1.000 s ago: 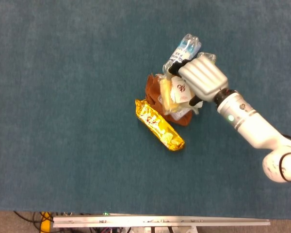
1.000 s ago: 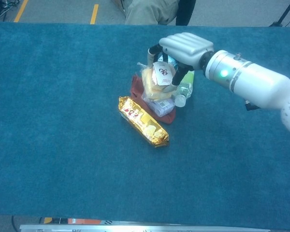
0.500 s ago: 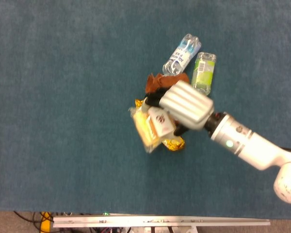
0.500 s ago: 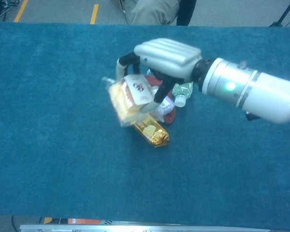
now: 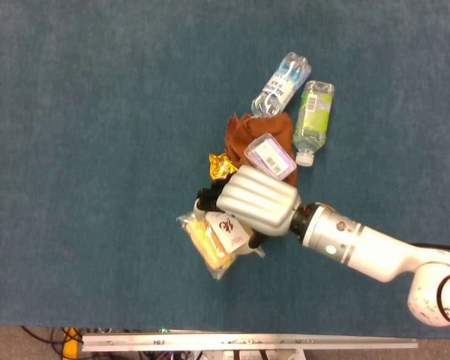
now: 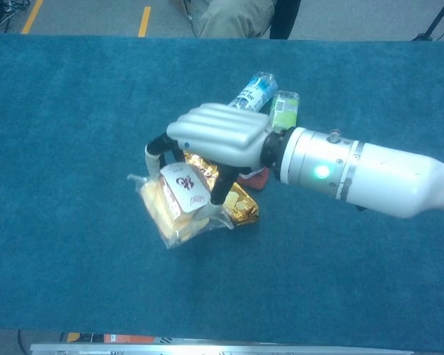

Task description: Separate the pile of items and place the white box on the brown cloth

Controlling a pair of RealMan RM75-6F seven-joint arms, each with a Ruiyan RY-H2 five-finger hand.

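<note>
A clear bag of sliced bread, its white label printed with a red mark, sits clamped in the right hand [image 5: 256, 201]; in the chest view a thumb on one side and fingers [image 6: 220, 185] on the other pinch the bag, with the bread bulging below toward the blue table cover [image 5: 97, 150]. This bag is near the table's front edge, apart from the brown cloth [image 5: 244, 135], which lies crumpled further back with a small purple-lidded box [image 5: 270, 155] resting on it. A gold foil packet [image 6: 237, 203] pokes out from beneath the hand, between the bag and the cloth. Beyond the cloth lie two bottles, one clear with a blue label [image 5: 281, 82] and one with a green label [image 5: 313, 112], side by side and just touching the cloth's far edge. The left hand appears in neither view. The step in hand looks like separating the pile, with the bag drawn out. Next, the bag probably has to be set down on the open table, while the purple-lidded box stays on the cloth.
</note>
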